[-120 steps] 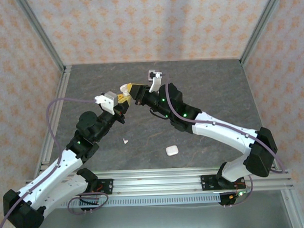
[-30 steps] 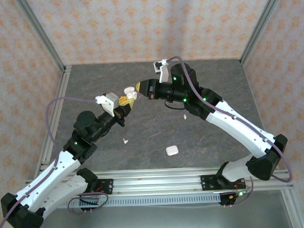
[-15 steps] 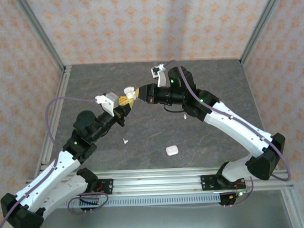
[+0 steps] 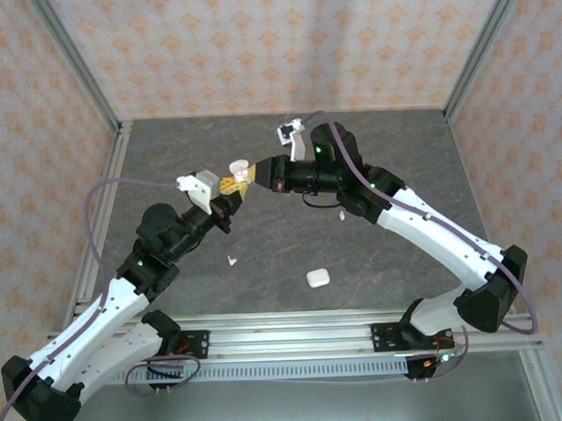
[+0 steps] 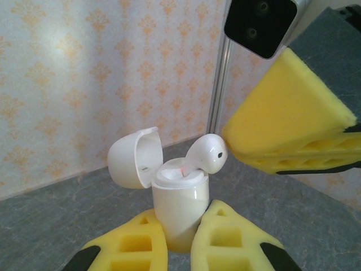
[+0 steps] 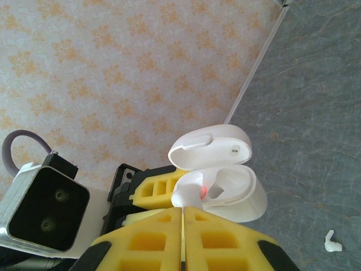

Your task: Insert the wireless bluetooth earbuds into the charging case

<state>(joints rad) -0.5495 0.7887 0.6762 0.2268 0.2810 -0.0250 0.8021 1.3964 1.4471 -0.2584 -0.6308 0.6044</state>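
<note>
- Raised over the grey table (image 4: pixel 399 151), the left gripper (image 5: pixel 179 234) pinches the open charging case (image 5: pixel 177 197) upright by its lower body, one yellow finger on either side. Seen from the left wrist, the lid (image 5: pixel 132 158) is flipped back to the left.
- One earbud (image 5: pixel 210 153) sits partly in the case, stem down in its well and rounded head jutting above the rim. A red light (image 6: pixel 201 192) glows inside the case beside it.
- The right gripper (image 6: pixel 183 213), its yellow fingers pressed together with only a hairline between them, has its tips at that earbud's head. Whether they touch it or sit just beside it is too close to call.
- On the table below, a loose earbud (image 4: pixel 232 261) lies near the left arm. A second loose earbud (image 4: pixel 341 214) lies beside the right arm, well apart from the first.
- A second case (image 4: pixel 317 278), closed, rests on the table between the two arms, nearer the front rail.
</note>
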